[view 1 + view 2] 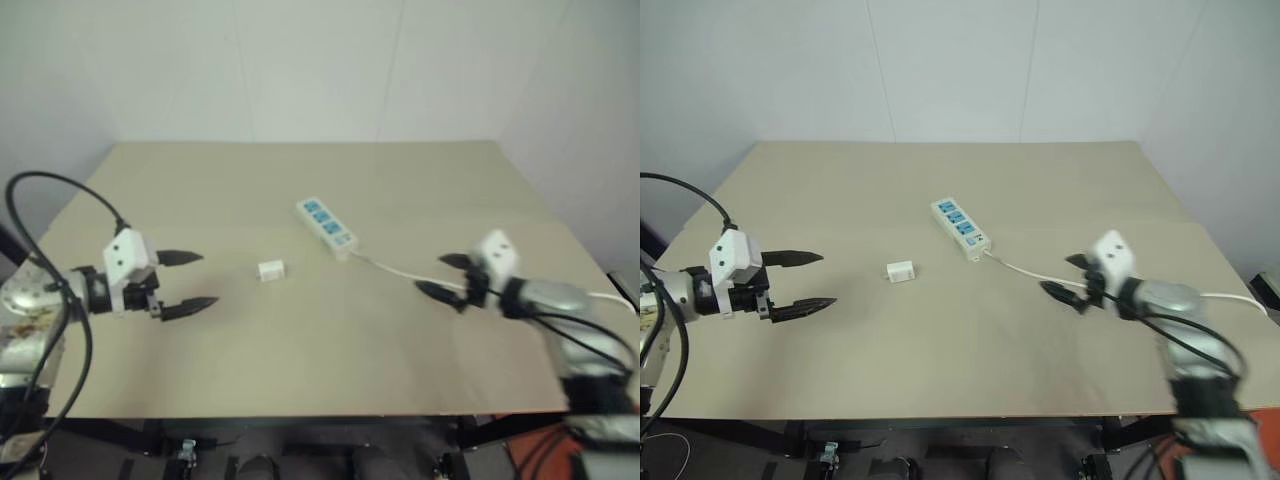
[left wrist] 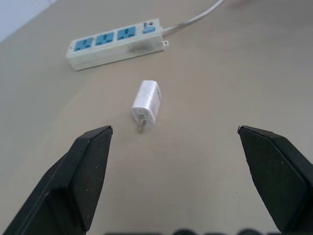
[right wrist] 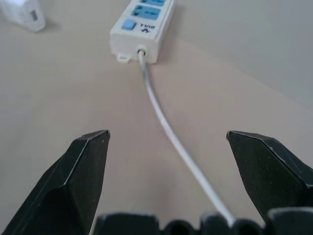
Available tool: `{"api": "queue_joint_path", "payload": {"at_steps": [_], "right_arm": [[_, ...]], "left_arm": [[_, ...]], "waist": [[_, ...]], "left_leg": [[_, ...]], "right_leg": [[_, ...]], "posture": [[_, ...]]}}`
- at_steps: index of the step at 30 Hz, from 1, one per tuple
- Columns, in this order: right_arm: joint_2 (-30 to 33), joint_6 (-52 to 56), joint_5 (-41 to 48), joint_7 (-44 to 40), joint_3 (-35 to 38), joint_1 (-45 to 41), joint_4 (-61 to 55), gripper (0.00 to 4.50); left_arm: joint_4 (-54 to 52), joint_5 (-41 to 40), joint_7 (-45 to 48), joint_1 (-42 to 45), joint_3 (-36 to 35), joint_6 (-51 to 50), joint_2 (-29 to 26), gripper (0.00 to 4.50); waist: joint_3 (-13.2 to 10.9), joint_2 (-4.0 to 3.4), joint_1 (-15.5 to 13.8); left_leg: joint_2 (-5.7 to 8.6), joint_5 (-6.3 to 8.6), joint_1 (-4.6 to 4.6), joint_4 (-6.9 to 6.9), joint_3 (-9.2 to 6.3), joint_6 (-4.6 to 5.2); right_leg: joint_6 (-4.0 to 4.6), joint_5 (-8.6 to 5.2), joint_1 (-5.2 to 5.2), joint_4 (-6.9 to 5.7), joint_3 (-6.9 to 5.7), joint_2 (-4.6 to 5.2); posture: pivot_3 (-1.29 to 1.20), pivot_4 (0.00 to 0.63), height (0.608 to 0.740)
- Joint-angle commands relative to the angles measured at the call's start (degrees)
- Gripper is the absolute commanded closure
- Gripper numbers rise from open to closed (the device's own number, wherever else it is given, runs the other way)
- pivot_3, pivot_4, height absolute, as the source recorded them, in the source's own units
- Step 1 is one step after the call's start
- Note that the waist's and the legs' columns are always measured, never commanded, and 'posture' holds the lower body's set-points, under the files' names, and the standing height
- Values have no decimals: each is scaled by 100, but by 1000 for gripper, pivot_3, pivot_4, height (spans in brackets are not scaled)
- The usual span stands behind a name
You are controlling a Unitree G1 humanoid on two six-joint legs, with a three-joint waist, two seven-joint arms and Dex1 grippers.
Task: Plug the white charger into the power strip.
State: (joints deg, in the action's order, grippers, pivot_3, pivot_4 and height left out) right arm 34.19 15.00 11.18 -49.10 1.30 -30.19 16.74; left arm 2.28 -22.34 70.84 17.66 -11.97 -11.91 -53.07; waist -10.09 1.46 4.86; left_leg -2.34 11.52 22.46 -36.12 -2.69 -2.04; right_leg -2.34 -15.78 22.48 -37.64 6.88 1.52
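Jaws on both your grippers stand spread wide and hold nothing: the left gripper (image 1: pixel 185 283) hovers over the surface (image 1: pixel 300 360) facing the white charger (image 1: pixel 270 270), and the right gripper (image 1: pixel 443 276) hangs over the thin cord (image 3: pixel 166 132) that runs from the power strip (image 1: pixel 327 223).

Your biggest risk is the pickup. The charger lies on its side with its prongs toward your left gripper, so closing off-centre would likely spin or push it away rather than lift it. The strip is loose on the surface, and it may slide when you press the plug in unless the right gripper steadies it. Catching the cord could drag the strip askew.

The charger is a small white block with rounded edges, lying near the strip's left side, apart from it. The strip's three blue sockets face up, all free.
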Motion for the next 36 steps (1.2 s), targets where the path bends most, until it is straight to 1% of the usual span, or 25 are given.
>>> {"api": "queue_joint_path", "payload": {"at_steps": [1,3,8,11,17,22,23,25,27,30,33,34,36], "right_arm": [[-493,-710,-504,521,-254,-1010,1538,0],[-730,-960,-659,623,-354,-1504,2334,0],[-1100,-1403,-910,441,-540,-2261,3725,0],[-1222,-1531,-1008,254,-580,-2489,4183,584],[-1364,-1665,-1157,157,-577,-2708,4603,2668],[-1372,-1844,-1226,111,-592,-2659,4577,4411],[-1364,-1867,-1235,106,-594,-2616,4521,4484],[-1351,-1881,-1240,74,-583,-2552,4425,4484],[-1203,-1983,-1201,-72,-583,-2252,3863,4484],[-845,-1468,-856,-408,-426,-1353,2104,4484],[-508,-875,-453,-584,-255,-167,160,4484],[-468,-641,-278,-562,-173,166,-313,4484],[-459,-449,-316,-274,-133,611,-719,4484]], "left_arm": [[-158,-179,242,-4,79,-631,-356,16],[-212,-240,312,-16,117,-848,-434,16],[-297,-203,211,-75,73,-860,-401,16],[-355,-158,167,-190,31,-779,-404,0],[-316,-126,104,-319,-59,-606,-423,0],[-212,-84,109,-298,-15,-388,-392,0],[-169,-69,112,-263,11,-333,-376,0],[-102,-44,117,-211,44,-256,-356,0],[-27,-30,150,-128,111,-200,-331,0],[62,-5,157,-5,197,-138,-275,0],[152,33,165,51,234,-50,-229,0],[187,51,173,62,258,-17,-217,0],[256,90,199,94,325,27,-192,0]], "waist": [[-3,-2,14],[-4,-4,30],[-4,-4,30],[-4,-4,65],[-4,-3,96],[-4,-3,115],[-4,-4,122],[-4,-3,131],[-3,-3,134],[-3,-4,59],[-3,-5,-13],[-3,-5,-38],[-2,-5,-48]], "left_leg": [[0,0,1,3,-1,0],[5,0,17,6,-2,0],[4,0,41,6,-13,0],[4,0,40,14,-13,0],[2,-1,33,11,-12,0],[-6,-1,24,9,-12,-1],[-8,-1,23,9,-12,-1],[-9,-2,23,10,-12,-1],[-9,-2,24,10,-12,-1],[-8,-1,39,10,-13,-1],[-7,-1,62,8,-18,-1],[-7,-1,68,8,-19,-1],[-8,-1,66,6,-15,-1]], "right_leg": [[7,4,0,0,-2,0],[9,5,17,1,-2,4],[13,8,35,1,-18,8],[16,9,40,-1,-18,8],[22,13,44,-19,-15,5],[22,13,42,-33,-14,-7],[23,13,42,-33,-13,-9],[23,13,43,-34,-13,-10],[23,13,43,-32,-13,-10],[23,13,53,-29,-15,-8],[22,13,64,-30,-20,-5],[22,13,67,-29,-22,-5],[22,13,69,-20,-22,-5]], "posture": [[0,150,740],[0,150,740],[0,150,740],[0,150,740],[0,150,740],[0,150,740],[0,150,740],[0,150,740],[0,150,740],[0,150,740],[0,150,740],[0,150,740],[0,150,740]]}}
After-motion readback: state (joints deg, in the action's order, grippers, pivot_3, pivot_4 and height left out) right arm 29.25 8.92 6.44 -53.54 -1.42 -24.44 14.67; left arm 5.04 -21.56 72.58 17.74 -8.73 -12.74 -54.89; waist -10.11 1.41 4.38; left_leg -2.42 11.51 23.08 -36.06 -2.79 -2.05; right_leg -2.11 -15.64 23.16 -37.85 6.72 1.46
